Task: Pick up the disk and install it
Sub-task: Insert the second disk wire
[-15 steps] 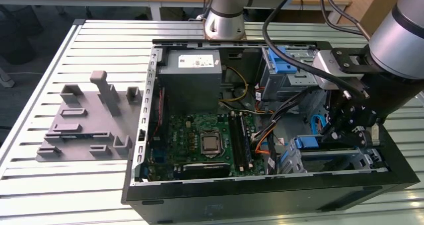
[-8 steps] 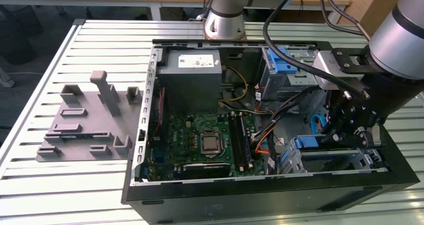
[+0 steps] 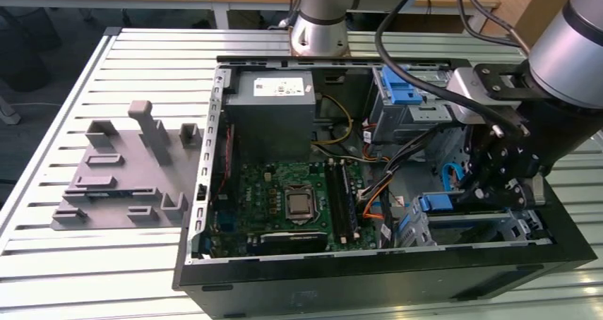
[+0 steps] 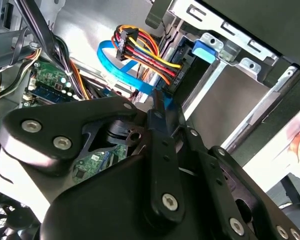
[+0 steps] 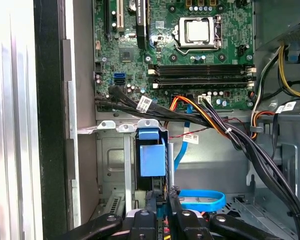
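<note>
Down low in the open computer case [image 3: 209, 157], at the exterior view's right, near the front corner: the gripper [image 3: 469, 194]. Hangs from the big grey arm [image 3: 575, 58] and reaches into the metal bay there.

Squeezed nearly shut in both wrist views, two black fingers [image 5: 172, 202] side by side with a small gap between them. Not yet closed on the blue frame of the disk [image 5: 152, 157], as far as can be seen.

Standing on its edge inside the bay, right past the fingertips, touching them. Shows its blue plastic frame and a dark body behind it in the first wrist view. Sits between the bay's grey metal walls, just below the green board [image 5: 190, 60].

Beside the fingertips in the first wrist view, a flat blue cable [image 5: 202, 200] curled into a loop, lying on the floor of the case. In the second wrist view, a bunch of red, yellow and black wires [image 4: 145, 55] plugged into the dark end of the disk, just beyond the fingertips.

Farther back in the case, a big grey box [image 3: 268, 115] with a white sticker, well apart from the gripper.

Outside the case, on the slatted table [image 3: 151, 58], a grey plastic stand [image 3: 123, 172], at the exterior view's left.
</note>
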